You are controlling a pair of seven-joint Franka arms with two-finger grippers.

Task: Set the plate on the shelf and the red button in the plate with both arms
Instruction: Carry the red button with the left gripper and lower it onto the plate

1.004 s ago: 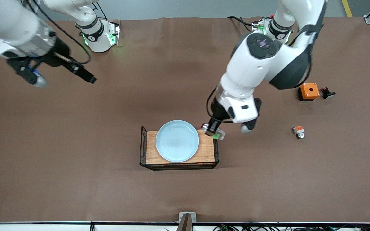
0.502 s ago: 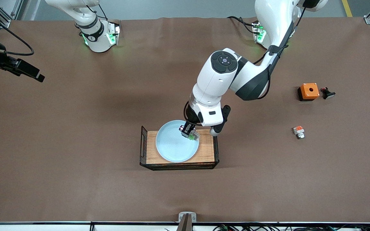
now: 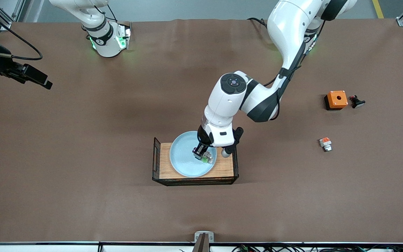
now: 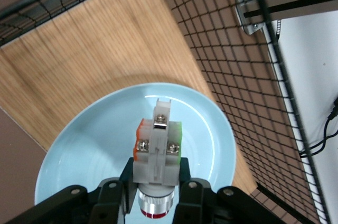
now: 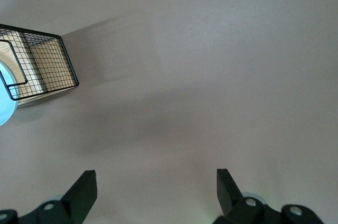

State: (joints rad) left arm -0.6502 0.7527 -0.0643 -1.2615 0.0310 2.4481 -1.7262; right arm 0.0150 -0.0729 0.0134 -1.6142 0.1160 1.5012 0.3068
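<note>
Carried in from the tray's edge, the red button (image 3: pixel 206 157) now hangs just above the plate (image 3: pixel 184 161), long axis pointing down, clamped in the left claw (image 3: pixel 201 154); right claw (image 5: pixel 156 189) waits apart, spread.

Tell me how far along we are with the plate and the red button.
Done: the plate sits on the wooden tray. In hand: the left gripper is shut on the red button, holding it over the plate, not yet released. Left: set the button down and let go. The right gripper is open and holds nothing, waiting over bare table at the right arm's end.
</note>
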